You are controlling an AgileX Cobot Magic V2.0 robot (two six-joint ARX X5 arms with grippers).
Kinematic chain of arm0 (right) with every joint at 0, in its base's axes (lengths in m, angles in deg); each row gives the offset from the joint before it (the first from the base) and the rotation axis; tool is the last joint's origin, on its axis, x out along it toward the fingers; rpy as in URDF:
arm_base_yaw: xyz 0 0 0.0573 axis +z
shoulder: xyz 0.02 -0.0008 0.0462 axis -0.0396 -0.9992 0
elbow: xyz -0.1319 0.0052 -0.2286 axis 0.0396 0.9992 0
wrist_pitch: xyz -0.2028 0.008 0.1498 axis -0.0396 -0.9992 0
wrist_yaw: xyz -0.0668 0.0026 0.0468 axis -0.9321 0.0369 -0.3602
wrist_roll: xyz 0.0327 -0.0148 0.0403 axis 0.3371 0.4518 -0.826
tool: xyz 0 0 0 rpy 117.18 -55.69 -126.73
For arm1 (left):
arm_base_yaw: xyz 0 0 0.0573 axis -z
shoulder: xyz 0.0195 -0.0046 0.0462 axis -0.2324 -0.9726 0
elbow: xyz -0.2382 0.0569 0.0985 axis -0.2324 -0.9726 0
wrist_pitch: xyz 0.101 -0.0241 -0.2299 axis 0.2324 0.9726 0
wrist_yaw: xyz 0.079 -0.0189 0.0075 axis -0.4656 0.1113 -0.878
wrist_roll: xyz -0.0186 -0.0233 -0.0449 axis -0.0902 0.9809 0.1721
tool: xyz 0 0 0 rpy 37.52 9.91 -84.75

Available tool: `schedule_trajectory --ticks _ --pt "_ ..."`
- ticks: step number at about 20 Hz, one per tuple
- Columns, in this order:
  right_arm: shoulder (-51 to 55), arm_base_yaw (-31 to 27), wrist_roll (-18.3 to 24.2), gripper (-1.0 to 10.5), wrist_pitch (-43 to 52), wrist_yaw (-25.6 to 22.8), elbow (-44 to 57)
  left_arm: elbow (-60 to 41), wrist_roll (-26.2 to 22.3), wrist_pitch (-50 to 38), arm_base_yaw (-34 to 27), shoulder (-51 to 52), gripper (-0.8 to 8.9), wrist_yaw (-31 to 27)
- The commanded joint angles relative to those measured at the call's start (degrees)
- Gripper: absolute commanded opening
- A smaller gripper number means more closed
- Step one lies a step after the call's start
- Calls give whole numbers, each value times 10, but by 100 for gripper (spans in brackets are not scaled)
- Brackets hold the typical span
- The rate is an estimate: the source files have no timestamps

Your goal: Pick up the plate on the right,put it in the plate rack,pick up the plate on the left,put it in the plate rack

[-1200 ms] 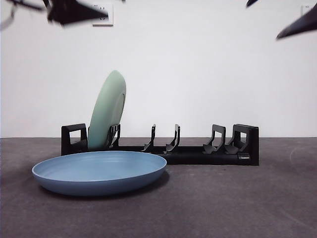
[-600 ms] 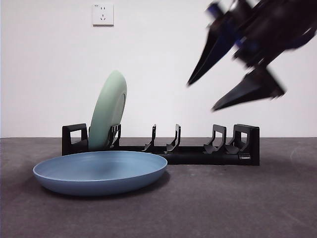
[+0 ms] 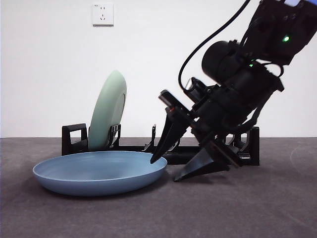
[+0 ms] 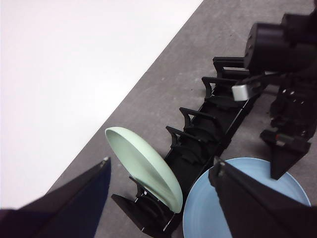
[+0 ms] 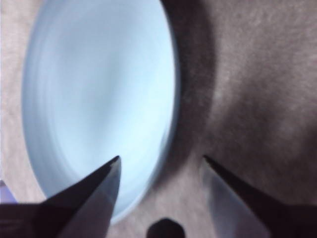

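Observation:
A blue plate (image 3: 99, 171) lies flat on the table in front of the plate rack (image 3: 247, 148). A pale green plate (image 3: 108, 110) stands upright in the rack's left end slot. My right gripper (image 3: 163, 171) is low at the blue plate's right rim and open. One jaw is over the plate's inside, the other outside the rim, as the right wrist view shows around the blue plate (image 5: 99, 99). My left gripper (image 4: 161, 160) is open and empty, high above the green plate (image 4: 143, 166), the rack (image 4: 208, 134) and the blue plate (image 4: 247, 198).
The dark grey table (image 3: 247, 208) runs back to a white wall with a socket (image 3: 102, 14). The right arm's dark body hides the rack's right half in the front view.
The right arm has swung down from the upper right to the blue plate's right rim. The other arm's tip has left the top left corner. Neither plate has moved.

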Motion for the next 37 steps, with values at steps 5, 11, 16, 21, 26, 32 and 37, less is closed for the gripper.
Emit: schedule_trajectory --ticks 5,11,16,21,26,32,37 --pt "-16 10 -17 -17 0 -20 -13 -3 -4 7 3 -1 342 -15" --pt "4 10 -33 -16 -37 -21 -13 -3 -4 44 12 -28 342 33" --pt "83 7 -27 -16 -111 -37 -14 -3 -4 87 74 -93 342 119" --pt "165 -9 4 -16 -194 -52 -14 -3 -5 104 162 -164 342 121" --pt "233 -45 18 -17 -242 -51 -14 -3 -5 106 223 -218 342 115" --pt "294 -57 36 -16 -292 -50 -14 -3 -14 103 232 -253 342 37" --pt "328 -57 39 -16 -316 -49 -14 -3 -14 94 230 -253 165 30"
